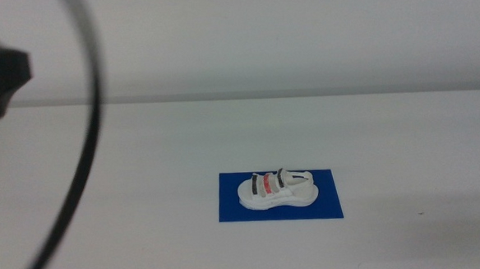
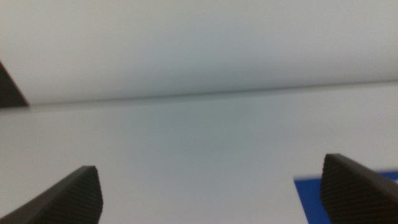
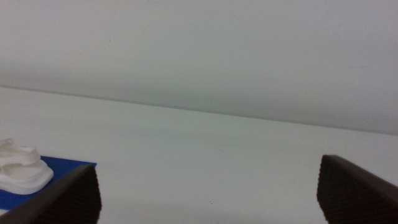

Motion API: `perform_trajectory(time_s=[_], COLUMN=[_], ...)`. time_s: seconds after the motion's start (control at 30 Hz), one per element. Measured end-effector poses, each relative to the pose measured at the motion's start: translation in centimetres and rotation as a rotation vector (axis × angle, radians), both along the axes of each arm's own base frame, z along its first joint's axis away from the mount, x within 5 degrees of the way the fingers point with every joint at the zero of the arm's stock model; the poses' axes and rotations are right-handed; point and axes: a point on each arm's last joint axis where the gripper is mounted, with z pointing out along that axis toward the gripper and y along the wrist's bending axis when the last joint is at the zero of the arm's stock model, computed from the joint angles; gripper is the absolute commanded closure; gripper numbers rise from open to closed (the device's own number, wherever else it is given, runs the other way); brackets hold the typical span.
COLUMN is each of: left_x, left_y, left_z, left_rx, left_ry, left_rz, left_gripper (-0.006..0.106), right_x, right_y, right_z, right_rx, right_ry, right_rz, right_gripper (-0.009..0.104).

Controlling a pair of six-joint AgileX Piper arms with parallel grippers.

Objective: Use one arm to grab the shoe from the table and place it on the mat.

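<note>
White table (image 1: 142, 156), one blue mat (image 1: 326, 208), one shoe (image 1: 277, 190) lying on it

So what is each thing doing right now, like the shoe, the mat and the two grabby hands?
shoe: upright on its sole, lying on the mat, nothing holding it.
mat: flat on the table, under the shoe.
left gripper: jaws wide open, empty, above bare table beside the mat's edge.
right gripper: jaws wide open, empty, away from the shoe.
</note>
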Motion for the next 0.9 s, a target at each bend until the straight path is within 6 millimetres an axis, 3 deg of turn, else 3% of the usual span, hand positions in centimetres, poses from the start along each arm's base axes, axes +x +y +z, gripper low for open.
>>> perform_trajectory(time_s=[0.13, 0.27, 0.37, 0.53, 0.7, 0.9], left_x=[-2.1, -3.3, -3.8, -4.7, -5.9, -7.0], left_y=[0.9, 1.7, 2.5, 3.5, 4.1, 4.1], left_z=[-2.8, -6.6, -9.6, -13.0, -15.4, -17.5], left_rx=[-0.039, -0.151, -0.127, -0.058, 0.045, 0.089], left_ry=[-0.163, -0.166, -0.171, -0.331, -0.505, -0.569], left_rz=[-0.029, 0.019, 0.055, 0.111, 0.164, 0.166], left_gripper=[0.007, 0.007, 0.007, 0.007, 0.007, 0.007], right_x=[0.0, 0.0, 0.0, 0.0, 0.0, 0.0], right_y=[0.0, 0.0, 0.0, 0.0, 0.0, 0.0], right_z=[0.0, 0.0, 0.0, 0.0, 0.0, 0.0], right_rx=[0.000, 0.000, 0.000, 0.000, 0.000, 0.000], right_ry=[0.000, 0.000, 0.000, 0.000, 0.000, 0.000], right_rz=[0.000, 0.000, 0.000, 0.000, 0.000, 0.000], right_gripper=[0.002, 0.002, 0.002, 0.002, 0.002, 0.002])
